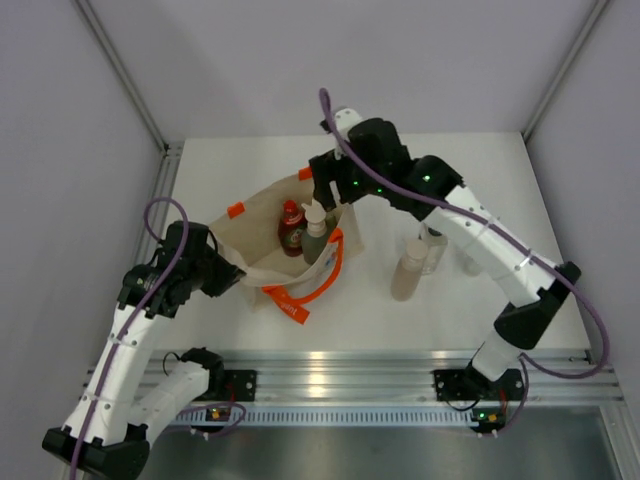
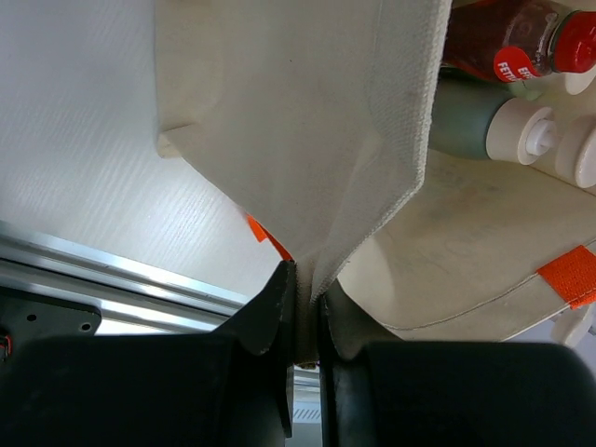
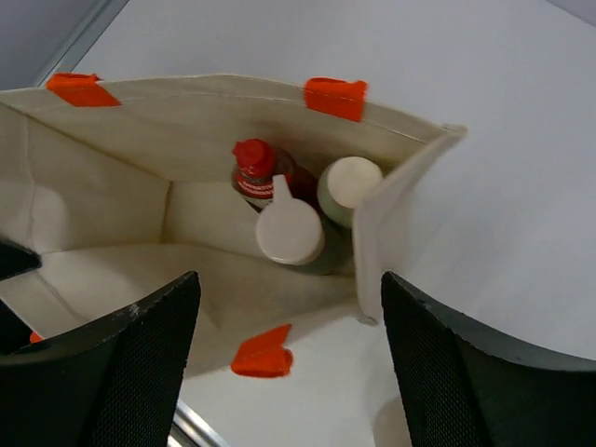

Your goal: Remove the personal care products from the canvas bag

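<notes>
Bag pinned at its rim, other hand spread above the mouth.
My left gripper [image 2: 303,289] was clamped on the near rim of the canvas bag [image 2: 307,112]. A tan bottle [image 1: 408,270] and a clear bottle [image 1: 434,250] stood outside, just to its right. Inside leaned a grey-green bottle [image 3: 289,233], a white-capped bottle [image 3: 349,182] and a red-capped bottle [image 3: 253,158]. My right gripper [image 3: 289,279] hung over them, jaws wide, holding nothing.
</notes>
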Robot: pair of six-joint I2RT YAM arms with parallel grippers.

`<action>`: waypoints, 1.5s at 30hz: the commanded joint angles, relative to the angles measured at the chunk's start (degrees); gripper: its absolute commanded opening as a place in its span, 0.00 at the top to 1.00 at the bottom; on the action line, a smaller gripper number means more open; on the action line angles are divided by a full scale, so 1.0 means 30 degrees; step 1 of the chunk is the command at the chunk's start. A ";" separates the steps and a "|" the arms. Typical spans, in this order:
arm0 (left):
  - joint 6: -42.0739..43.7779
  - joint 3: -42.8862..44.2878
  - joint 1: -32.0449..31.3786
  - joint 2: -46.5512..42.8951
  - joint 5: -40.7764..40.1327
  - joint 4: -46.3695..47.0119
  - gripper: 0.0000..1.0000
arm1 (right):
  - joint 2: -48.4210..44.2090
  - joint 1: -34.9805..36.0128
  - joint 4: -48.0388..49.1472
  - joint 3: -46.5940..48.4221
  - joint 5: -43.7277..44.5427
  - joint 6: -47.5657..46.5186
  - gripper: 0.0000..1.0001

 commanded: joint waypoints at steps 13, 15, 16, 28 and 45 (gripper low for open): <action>-0.0171 -0.0301 0.0099 0.0403 -0.0667 0.0551 1.00 | 0.5839 0.1689 -0.2349 0.3504 -0.0671 -0.1304 0.24; -0.0142 -0.0272 0.0128 0.0461 -0.0608 0.0580 1.00 | 0.6308 0.1660 -0.2320 0.3534 -0.0434 -0.1451 0.24; -0.0113 -0.0272 0.0128 0.0577 -0.0521 0.0580 1.00 | 0.6484 0.1660 -0.2320 0.3563 -0.0085 -0.1451 0.24; 0.0121 -0.0067 0.0099 0.0813 -0.0315 0.0551 1.00 | 0.8097 0.1279 -0.2262 0.4383 0.0799 -0.1422 0.27; 0.0268 0.0021 0.0099 0.1194 -0.0403 0.0580 1.00 | 0.8595 0.1191 -0.2262 0.4617 0.1002 -0.1451 0.92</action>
